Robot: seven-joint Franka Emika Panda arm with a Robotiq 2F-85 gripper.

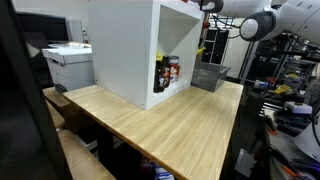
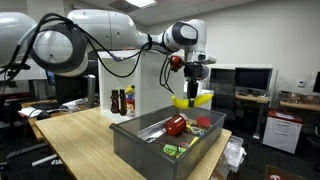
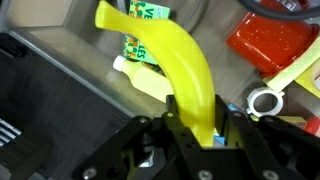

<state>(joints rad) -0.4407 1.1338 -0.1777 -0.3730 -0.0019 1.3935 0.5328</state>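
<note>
Gripper clamped on the yellow banana, jaws nearly closed around its lower end in wrist view. Banana hangs in the air above the grey bin, not touching it. Below it in the bin are a red item and a green packet. Bin sits at the end of the wooden table.
</note>
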